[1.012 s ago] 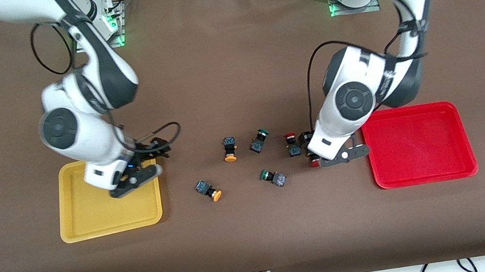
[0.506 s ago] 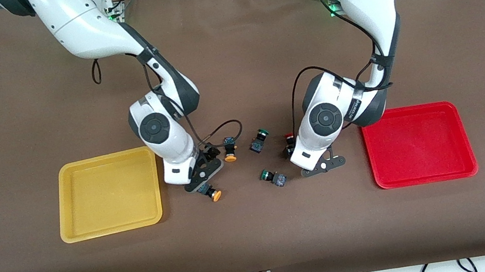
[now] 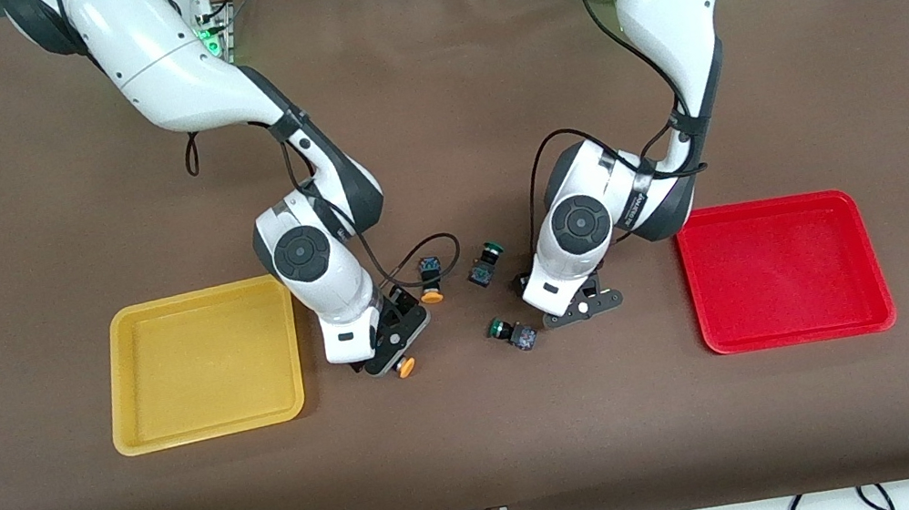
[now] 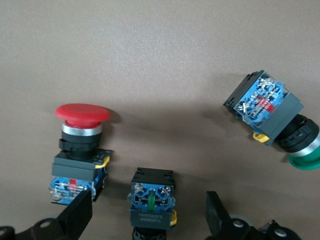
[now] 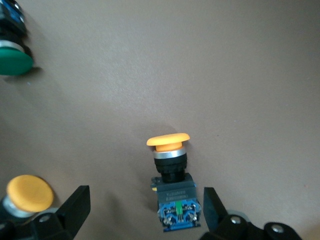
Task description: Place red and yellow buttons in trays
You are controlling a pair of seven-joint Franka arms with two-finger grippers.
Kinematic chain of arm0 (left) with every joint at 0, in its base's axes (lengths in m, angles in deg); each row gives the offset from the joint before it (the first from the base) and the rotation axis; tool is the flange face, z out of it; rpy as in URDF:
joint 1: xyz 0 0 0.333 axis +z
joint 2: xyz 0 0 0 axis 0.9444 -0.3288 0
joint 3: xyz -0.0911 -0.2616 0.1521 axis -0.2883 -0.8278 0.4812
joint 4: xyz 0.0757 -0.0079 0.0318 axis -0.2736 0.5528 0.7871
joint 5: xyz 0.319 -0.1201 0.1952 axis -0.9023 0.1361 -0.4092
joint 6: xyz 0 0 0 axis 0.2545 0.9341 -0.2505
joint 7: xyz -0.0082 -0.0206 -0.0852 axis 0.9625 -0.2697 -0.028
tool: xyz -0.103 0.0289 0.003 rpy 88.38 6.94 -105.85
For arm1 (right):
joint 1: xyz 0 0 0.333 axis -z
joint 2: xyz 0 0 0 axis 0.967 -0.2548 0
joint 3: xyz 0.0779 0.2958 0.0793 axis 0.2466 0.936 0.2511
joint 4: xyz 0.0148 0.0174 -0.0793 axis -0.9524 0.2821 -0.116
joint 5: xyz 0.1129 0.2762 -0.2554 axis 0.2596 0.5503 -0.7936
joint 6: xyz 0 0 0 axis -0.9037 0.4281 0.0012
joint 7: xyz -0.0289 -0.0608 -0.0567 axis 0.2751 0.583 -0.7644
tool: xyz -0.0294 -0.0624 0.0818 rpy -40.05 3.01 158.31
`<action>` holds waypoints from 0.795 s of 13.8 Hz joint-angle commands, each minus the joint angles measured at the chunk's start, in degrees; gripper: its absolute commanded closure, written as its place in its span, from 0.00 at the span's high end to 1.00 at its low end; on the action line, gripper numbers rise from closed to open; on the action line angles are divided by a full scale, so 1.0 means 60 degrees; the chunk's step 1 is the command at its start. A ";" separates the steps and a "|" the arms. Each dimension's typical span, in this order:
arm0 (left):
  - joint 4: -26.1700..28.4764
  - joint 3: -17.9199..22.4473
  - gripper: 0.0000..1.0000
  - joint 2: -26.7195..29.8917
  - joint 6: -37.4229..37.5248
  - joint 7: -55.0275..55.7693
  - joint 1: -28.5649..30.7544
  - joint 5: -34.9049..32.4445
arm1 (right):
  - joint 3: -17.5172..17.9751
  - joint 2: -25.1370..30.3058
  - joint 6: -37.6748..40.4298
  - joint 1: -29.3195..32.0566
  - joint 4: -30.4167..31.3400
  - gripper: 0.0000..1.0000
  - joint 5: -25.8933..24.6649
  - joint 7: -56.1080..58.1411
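Matte brown table (image 3: 485,435). Left gripper (image 4: 147,220), fingers spread wide, is straddling a blocky red-capped button (image 4: 152,200); right gripper (image 5: 145,212), likewise wide, a yellow-capped button (image 5: 172,187). Glossy red tray (image 3: 881,294) and yellow tray (image 3: 122,421) are lying at the table's ends; green-capped switches (image 3: 512,333) are sitting between.

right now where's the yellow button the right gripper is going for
It lies on the table between the open fingers of the right gripper, yellow button, beside the yellow tray.

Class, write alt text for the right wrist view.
The right tool, its fingers open, sits low over a yellow-capped button lying on the brown table. Another yellow cap and a green cap show at the edge.
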 commanded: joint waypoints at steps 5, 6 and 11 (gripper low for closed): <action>0.0124 0.0163 0.79 -0.0131 -0.0244 0.0638 -0.0292 -0.0099 | 0.0013 -0.0336 -0.0250 0.0203 -0.0330 0.54 -0.0165 0.0196; 0.0138 0.0177 0.58 -0.0160 -0.0244 0.0638 -0.0292 -0.0172 | 0.0013 -0.0292 -0.0177 0.0305 -0.0330 0.29 -0.0107 0.0268; 0.0109 0.0177 0.00 -0.0132 -0.0200 0.0623 -0.0132 -0.0202 | 0.0072 0.0249 0.1837 0.0979 -0.0679 0.00 -0.0033 0.0298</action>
